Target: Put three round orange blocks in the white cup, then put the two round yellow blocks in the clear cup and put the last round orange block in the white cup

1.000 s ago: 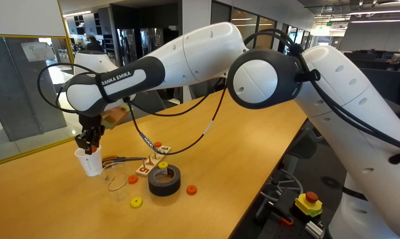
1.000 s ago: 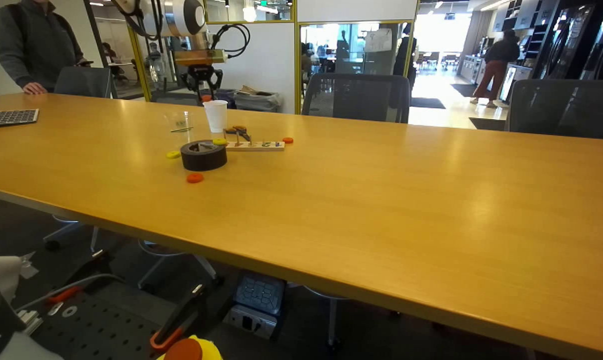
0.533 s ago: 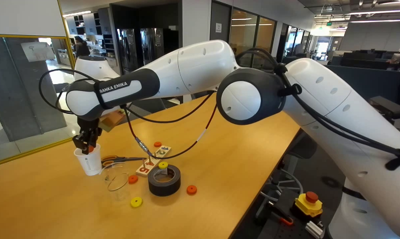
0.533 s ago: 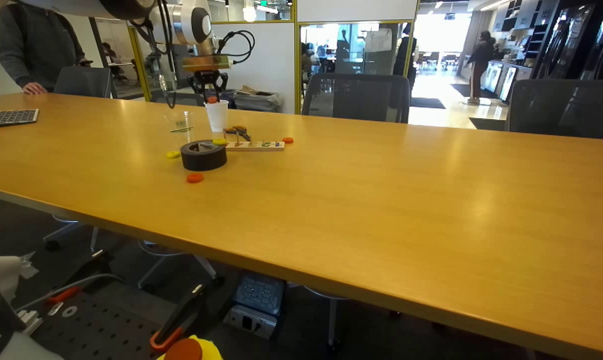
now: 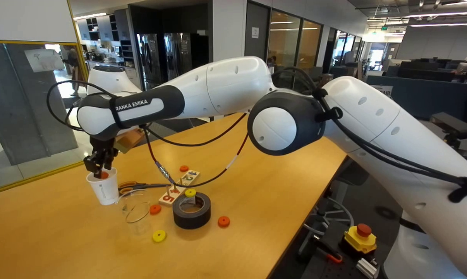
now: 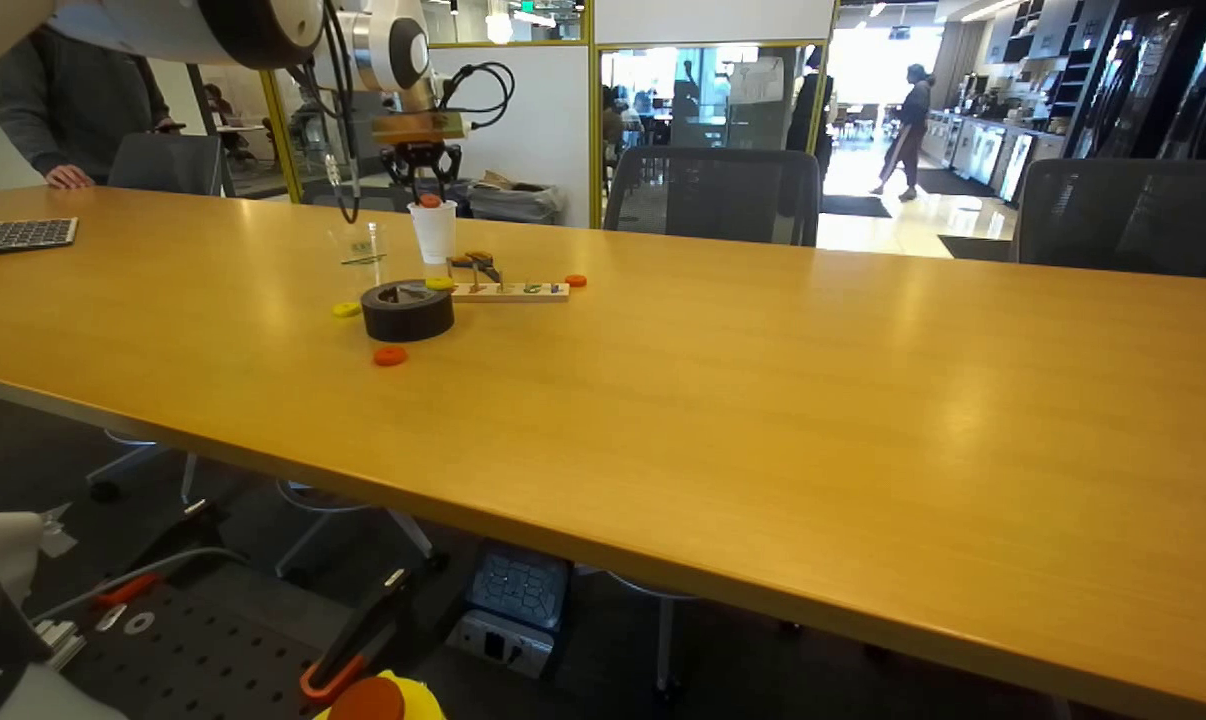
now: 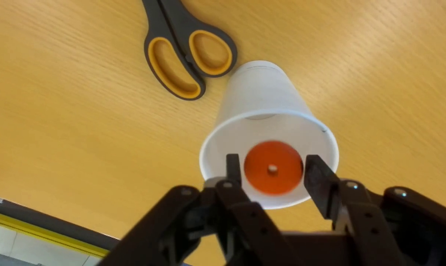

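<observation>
Red-orange, a small flat round disc [image 7: 282,160] shows between the parted fingertips of my black two-fingered gripper [image 7: 273,164], at the mouth of the tapered opaque white cup [image 7: 262,92]. A pale sliver separates the disc from one finger; I can't tell whether it touches the other. Dark, orange-lined scissors [image 7: 182,35] lie just beside the cup; the colourless see-through cup [image 5: 134,205] is near it in both exterior views.

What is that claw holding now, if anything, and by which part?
Nothing seems held: the gripper is open, with a visible gap between one finger and the orange disc at the mouth of the white cup.
</observation>
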`<state>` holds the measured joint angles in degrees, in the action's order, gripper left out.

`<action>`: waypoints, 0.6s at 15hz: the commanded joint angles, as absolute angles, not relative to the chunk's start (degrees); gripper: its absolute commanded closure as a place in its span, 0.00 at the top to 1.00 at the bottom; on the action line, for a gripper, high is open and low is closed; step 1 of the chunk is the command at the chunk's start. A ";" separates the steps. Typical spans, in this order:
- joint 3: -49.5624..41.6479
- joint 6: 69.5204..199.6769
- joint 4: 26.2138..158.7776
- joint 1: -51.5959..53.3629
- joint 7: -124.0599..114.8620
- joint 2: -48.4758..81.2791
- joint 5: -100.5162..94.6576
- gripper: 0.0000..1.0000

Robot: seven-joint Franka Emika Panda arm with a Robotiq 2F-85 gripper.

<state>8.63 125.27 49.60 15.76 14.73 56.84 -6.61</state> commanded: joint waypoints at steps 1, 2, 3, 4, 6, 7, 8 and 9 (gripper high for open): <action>8.06 123.07 44.53 16.43 14.28 59.18 -6.99 0.82; 7.91 122.88 44.40 16.48 14.15 59.14 -7.08 0.88; 7.74 122.79 44.41 16.56 14.02 58.95 -7.22 0.97; 7.52 122.65 44.46 16.66 13.79 58.63 -7.39 1.00; 6.42 121.66 44.66 17.09 12.71 57.54 -8.17 1.00; 5.69 121.30 44.74 17.32 12.08 56.99 -8.54 1.00; 4.59 120.90 45.18 17.57 11.11 56.05 -9.06 1.00; 3.46 119.86 45.53 17.83 10.14 55.22 -9.76 1.00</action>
<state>6.45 123.09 46.90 16.42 13.68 56.94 -7.21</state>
